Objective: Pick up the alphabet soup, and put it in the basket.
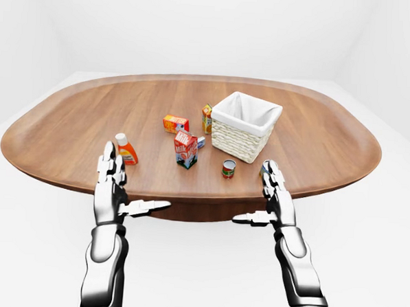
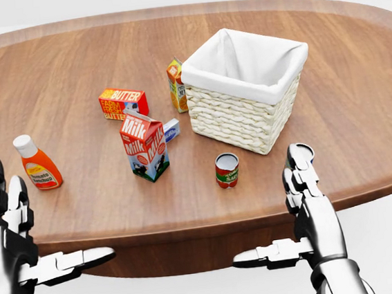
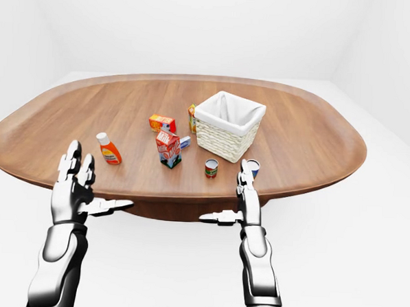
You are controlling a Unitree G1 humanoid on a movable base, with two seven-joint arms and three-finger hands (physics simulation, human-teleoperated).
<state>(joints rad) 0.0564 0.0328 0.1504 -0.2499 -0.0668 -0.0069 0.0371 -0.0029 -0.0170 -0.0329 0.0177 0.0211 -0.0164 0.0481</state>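
Observation:
A red-and-green can (image 2: 227,170) stands upright on the table, below the basket's lower-left corner in the head view. A second can with a blue-and-white label (image 3: 253,168) stands right of it, mostly hidden behind my right fingers; I cannot read either label. The woven basket (image 2: 235,119) has a white cloth lining and looks empty. My right hand (image 2: 275,209) hovers open at the table's near edge, right of the red can, holding nothing. Far out at the left edge of the head view, my left hand (image 2: 30,232) is open, below the ketchup bottle.
A milk carton (image 2: 144,146) stands left of the red can, with a small blue-white box (image 2: 172,128) behind it. A butter box (image 2: 122,102) and an orange juice carton (image 2: 176,85) stand farther back, and a ketchup bottle (image 2: 37,163) farther left. The oval wooden table (image 2: 358,103) reaches past them.

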